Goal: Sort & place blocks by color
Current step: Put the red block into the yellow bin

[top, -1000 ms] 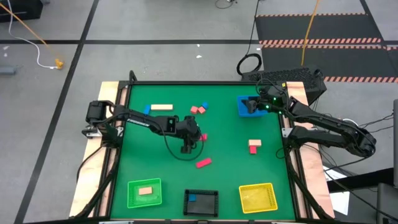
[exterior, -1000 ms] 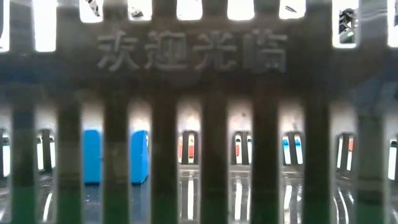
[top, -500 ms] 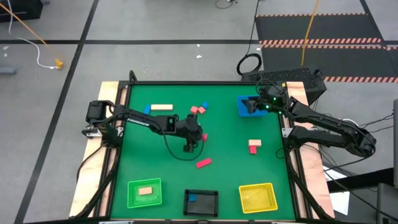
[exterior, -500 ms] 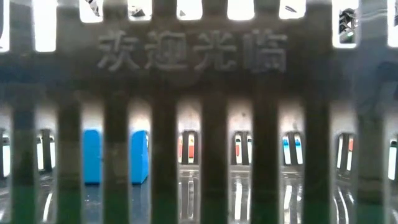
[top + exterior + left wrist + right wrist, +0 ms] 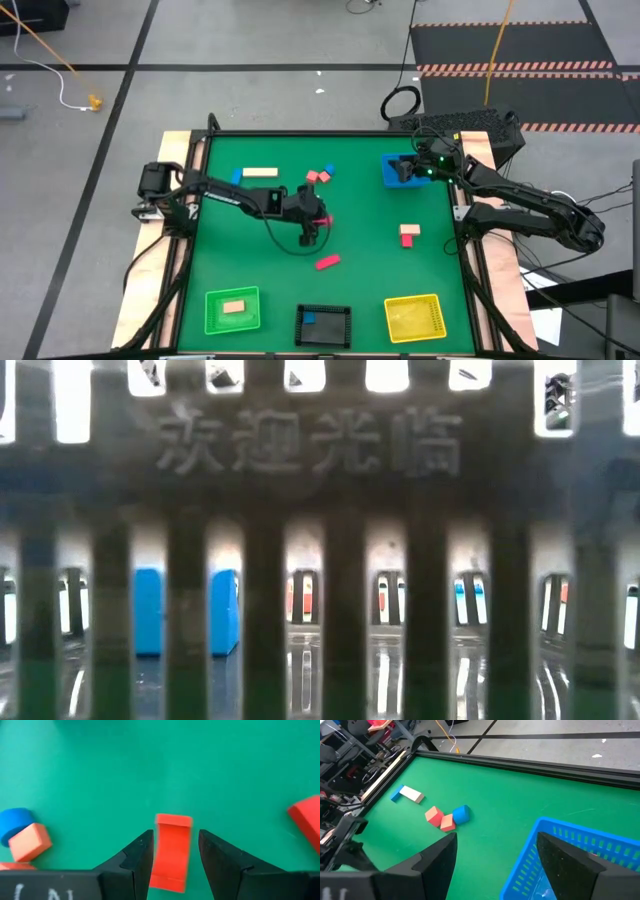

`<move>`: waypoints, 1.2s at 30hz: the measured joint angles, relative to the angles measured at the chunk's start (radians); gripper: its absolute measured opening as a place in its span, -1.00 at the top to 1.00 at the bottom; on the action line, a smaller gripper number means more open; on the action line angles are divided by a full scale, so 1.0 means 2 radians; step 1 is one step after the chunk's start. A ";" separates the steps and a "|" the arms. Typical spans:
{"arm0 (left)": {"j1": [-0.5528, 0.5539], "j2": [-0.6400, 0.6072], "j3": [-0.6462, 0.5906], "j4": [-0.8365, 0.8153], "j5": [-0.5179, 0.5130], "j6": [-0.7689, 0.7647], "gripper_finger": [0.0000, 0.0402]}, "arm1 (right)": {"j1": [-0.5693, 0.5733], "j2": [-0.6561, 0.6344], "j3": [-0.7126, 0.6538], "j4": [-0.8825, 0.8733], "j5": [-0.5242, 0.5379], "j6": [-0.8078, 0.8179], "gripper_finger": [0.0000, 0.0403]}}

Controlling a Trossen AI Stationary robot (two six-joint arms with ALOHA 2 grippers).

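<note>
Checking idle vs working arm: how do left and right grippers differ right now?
The left gripper is out over mid-table, part open above a red block; the right gripper is at the far right edge, open and empty above the blue tray. Both are dark two-finger grippers.

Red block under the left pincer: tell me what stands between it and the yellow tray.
Only one thing lies near that path: the left pincer is part open above the red block mid-table, and another red block lies on the mat toward the yellow tray. Otherwise nothing visible.
</note>
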 joint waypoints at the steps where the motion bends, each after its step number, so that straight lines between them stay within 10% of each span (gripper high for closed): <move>1: -0.003 0.000 0.000 0.000 -0.002 0.001 0.21 | 0.000 0.000 0.000 0.000 0.000 0.000 -0.32; 8: -0.005 0.000 0.000 -0.004 -0.016 -0.018 0.12 | 0.000 0.000 0.000 0.000 0.000 0.000 -0.32; 22: 0.001 0.040 0.000 -0.027 -0.025 0.009 -0.74 | 0.000 0.000 0.000 0.000 0.000 0.000 -0.32; 36: 0.010 0.063 0.001 -0.002 -0.008 -0.006 -0.24 | 0.000 0.000 0.000 0.003 0.000 0.000 -0.32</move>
